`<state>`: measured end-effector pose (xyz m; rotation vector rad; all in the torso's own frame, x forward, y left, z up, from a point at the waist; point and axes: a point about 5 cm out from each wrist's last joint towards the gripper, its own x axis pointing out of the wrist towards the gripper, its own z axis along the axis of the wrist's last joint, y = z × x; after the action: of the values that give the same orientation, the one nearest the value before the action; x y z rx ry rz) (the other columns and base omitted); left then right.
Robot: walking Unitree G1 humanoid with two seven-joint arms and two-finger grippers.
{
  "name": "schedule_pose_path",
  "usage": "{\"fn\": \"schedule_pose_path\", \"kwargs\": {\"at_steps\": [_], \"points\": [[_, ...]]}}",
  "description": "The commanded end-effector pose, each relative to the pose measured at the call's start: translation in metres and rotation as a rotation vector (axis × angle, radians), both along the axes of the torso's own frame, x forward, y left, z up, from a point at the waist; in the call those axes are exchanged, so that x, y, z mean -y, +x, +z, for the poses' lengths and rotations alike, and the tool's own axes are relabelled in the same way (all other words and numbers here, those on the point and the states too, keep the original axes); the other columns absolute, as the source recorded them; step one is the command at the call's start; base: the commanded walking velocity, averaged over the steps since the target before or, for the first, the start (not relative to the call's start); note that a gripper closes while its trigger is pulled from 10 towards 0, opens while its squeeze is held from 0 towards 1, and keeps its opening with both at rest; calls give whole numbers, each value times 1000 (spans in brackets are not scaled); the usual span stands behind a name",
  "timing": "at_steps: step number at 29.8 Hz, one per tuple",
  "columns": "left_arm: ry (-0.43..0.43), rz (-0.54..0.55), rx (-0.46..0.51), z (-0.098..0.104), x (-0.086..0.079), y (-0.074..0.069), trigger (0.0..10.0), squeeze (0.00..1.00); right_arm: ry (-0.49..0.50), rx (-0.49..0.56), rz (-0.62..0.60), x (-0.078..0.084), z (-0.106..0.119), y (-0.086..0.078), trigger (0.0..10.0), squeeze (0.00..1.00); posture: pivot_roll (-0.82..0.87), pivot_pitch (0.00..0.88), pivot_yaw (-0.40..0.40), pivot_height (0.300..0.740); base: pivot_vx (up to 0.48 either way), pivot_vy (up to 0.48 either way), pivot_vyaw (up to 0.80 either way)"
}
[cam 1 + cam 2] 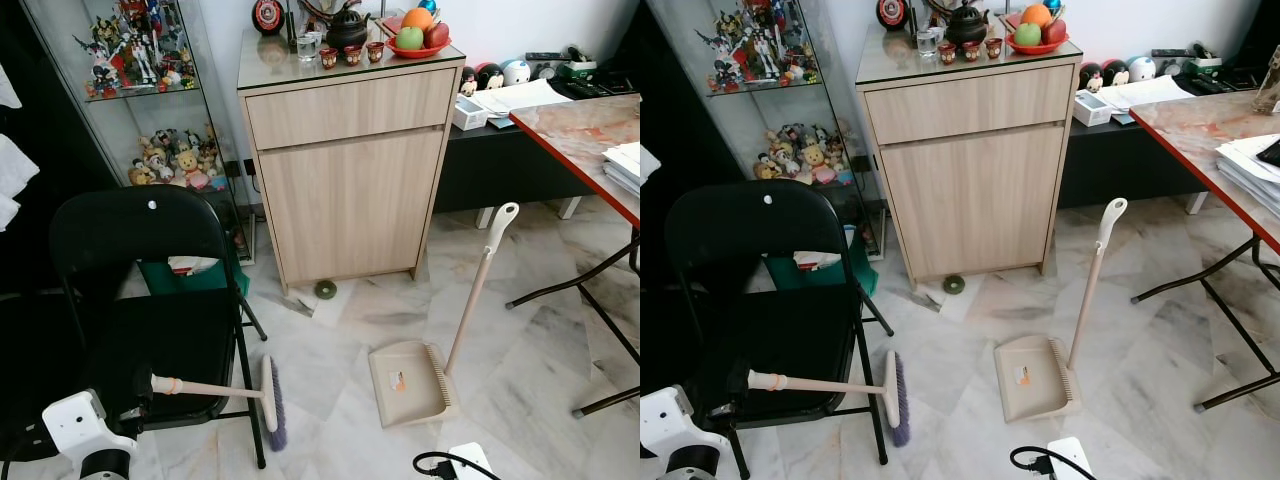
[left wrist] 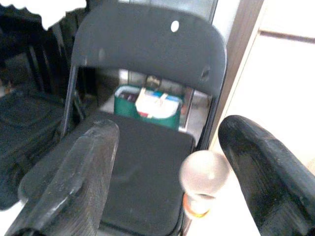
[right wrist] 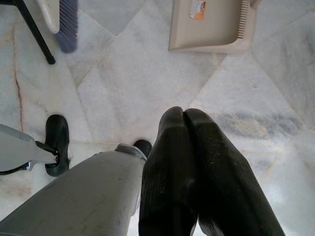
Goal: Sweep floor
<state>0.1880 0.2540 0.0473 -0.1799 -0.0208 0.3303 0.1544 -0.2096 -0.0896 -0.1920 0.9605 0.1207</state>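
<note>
Even, soft daylight fills both eye views, sharp throughout, with pale glare on the marble floor [image 1: 330, 370] at lower centre. The upper left stays dim. The left wrist view is blurred and overexposed at right; the right wrist view is crisp.

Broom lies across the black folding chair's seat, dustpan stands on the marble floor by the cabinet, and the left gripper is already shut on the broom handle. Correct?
Not quite: the left gripper is open, its fingers spread either side of the broom handle tip, as the left wrist view shows. The broom leans beside the chair, not across its seat; the dustpan part is right.
</note>
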Motion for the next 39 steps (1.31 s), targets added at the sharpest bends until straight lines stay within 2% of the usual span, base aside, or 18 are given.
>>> {"fn": "schedule_pose_path", "kwargs": {"at_steps": [1,8,9,10,23,29,30,31,39], "points": [[21,-11,50,12,0,5,10000,0,11,0,-6,-3,-1,-1,10000,0,-177,0,88,740,0,0,0],[40,-54,53,16,5,8,10000,0,12,-1,-7,-4,-1,-1,10000,0,-173,0,89,740,0,0,0],[43,-59,41,14,7,7,10000,439,13,-1,-7,-4,-1,-1,10000,0,-172,0,89,740,0,0,0],[44,-61,35,13,8,6,10000,1000,13,-2,-8,-4,-1,-1,10000,0,-172,0,89,740,0,0,0],[53,-72,13,10,11,4,10000,1000,20,-3,-2,-7,-2,-1,10000,0,-163,0,89,740,0,0,0],[-10,-53,-5,-1,8,7,10000,1000,22,-7,-2,-8,-2,-2,10000,0,-166,0,90,740,0,0,0],[-25,-43,-12,-4,6,7,10000,400,22,-8,-2,-7,-2,-2,10000,0,-171,0,92,740,0,0,0],[-53,-22,-15,-8,3,6,10000,0,22,-8,-4,-7,-2,-2,10000,0,-171,0,92,740,0,0,0],[-85,-27,-17,-13,-1,10,10000,0,23,-6,-8,-7,-2,-2,10000,0,-176,8,89,740,0,0,0]]}}
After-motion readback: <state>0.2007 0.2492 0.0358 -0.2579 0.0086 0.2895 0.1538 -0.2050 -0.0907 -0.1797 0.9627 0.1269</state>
